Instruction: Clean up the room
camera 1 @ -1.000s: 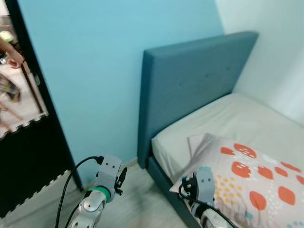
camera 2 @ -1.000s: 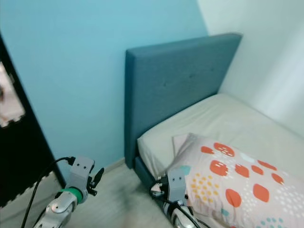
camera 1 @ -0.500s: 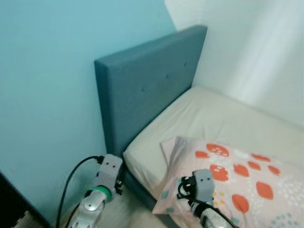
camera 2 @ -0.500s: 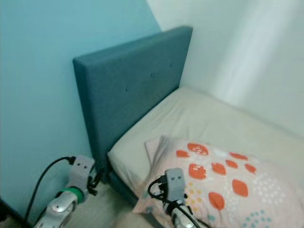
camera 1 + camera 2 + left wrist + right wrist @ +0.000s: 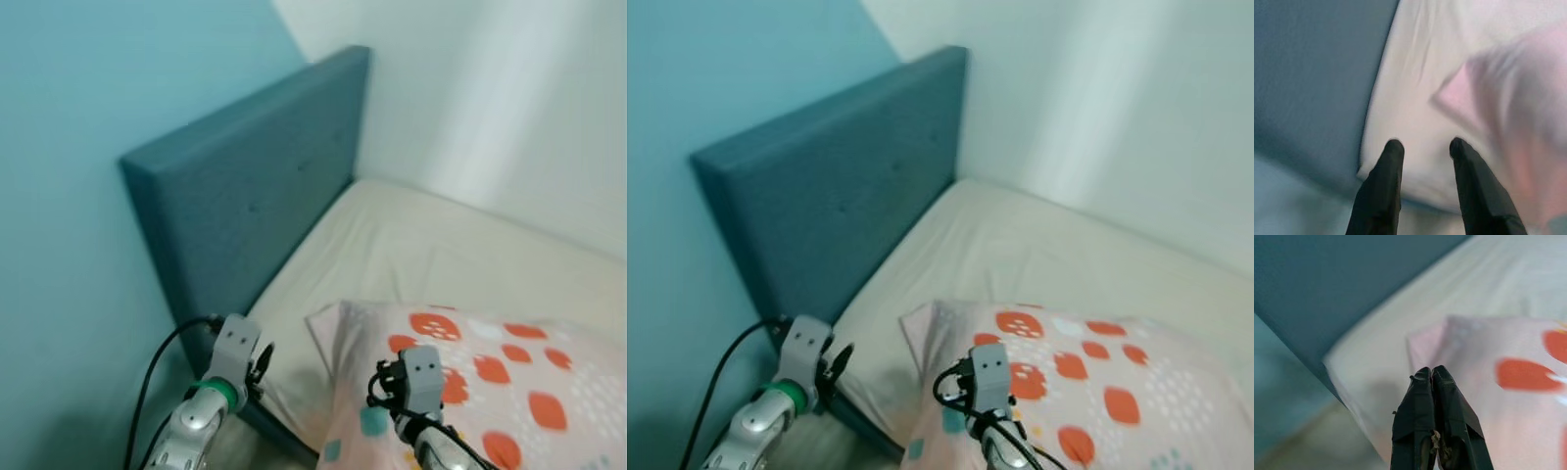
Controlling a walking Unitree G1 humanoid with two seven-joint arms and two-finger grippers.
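While the spotted pillow [image 5: 490, 362] lies on the cream mattress [image 5: 441, 245] a little way out from the blue headboard [image 5: 245, 186], the right gripper [image 5: 1431, 374] hovers over its near corner with fingers pressed together, pinching nothing. Nearer the headboard, the left gripper [image 5: 1422, 147] hangs spread above the mattress corner, just beside the pillow's edge. Pale walls [image 5: 490, 98] rise behind the headboard.

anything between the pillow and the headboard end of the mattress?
Nothing visible. The pillow lies on the mattress, and the stretch of sheet up to the headboard looks bare. The left gripper, fingers apart, hangs near the mattress corner; the right gripper is shut over the pillow's edge.
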